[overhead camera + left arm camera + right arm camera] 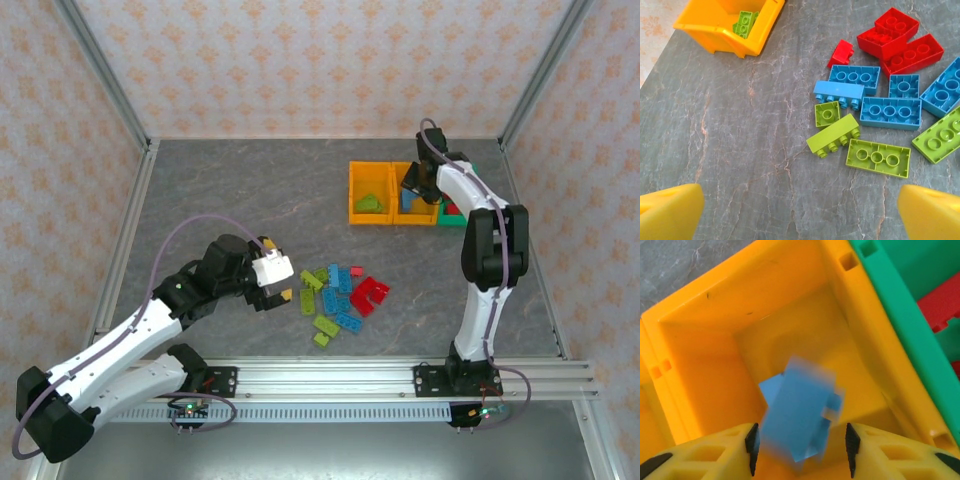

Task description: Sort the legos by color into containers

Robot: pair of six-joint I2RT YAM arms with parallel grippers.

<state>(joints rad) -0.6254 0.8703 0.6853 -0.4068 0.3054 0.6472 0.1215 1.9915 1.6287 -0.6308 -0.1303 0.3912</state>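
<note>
Yellow fingers of the left gripper [800, 215] sit in the bottom corners of its wrist view. They are spread wide with nothing between them, above the bare grey stone-patterned table [740, 150]. The left arm lies low, stretched from its base at the near left and bent at the elbow. Its wrist points right, and the gripper is just left of the loose pile of small studded plastic bricks [340, 295] without touching it. The pile sits mid-table toward the near edge and mixes lime green, blue and red. In the left wrist view the lime pieces are nearest the fingers, blue lies beyond them and red is farthest. The right arm rises steeply from its base, then folds over and reaches to the row of three bins at the far right. The right gripper [412, 185] points down into the middle orange plastic bin [700, 370]. Its fingers are parted, and a blurred blue brick [800, 415] hangs in the gap, seemingly clear of both black pads. The left-hand orange plastic bin [354, 190] holds a lime brick [371, 203]. The green plastic bin [885, 300], touching the middle bin's right side, holds a red brick [940, 310].
</note>
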